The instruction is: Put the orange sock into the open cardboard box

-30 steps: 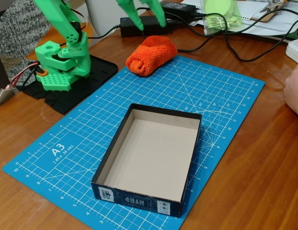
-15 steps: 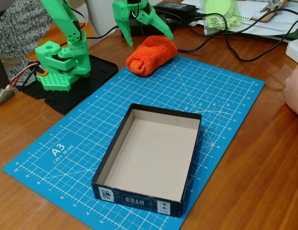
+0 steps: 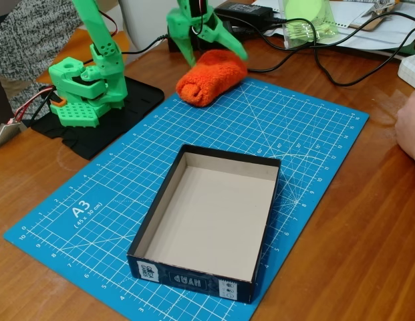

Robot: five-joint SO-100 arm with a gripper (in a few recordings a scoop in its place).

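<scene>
The orange sock (image 3: 210,77), a fluffy rolled bundle, lies at the far edge of the blue cutting mat. My green gripper (image 3: 217,59) hangs open right over its far end, one finger at the sock's left, the other at its upper right, with the tips reaching the sock's top. The open cardboard box (image 3: 208,221), dark outside and beige inside, sits empty on the mat's near half, its printed short side toward the camera.
The arm's green base (image 3: 83,90) stands on a black plate at the left. Black cables and a power brick (image 3: 194,33) lie behind the sock. A person's hand (image 3: 411,130) rests at the right edge. The blue mat (image 3: 307,134) has bare room right of the box.
The open gripper has come down and slightly right, from above and behind the sock to straddling its far end. The sock and box have not moved.
</scene>
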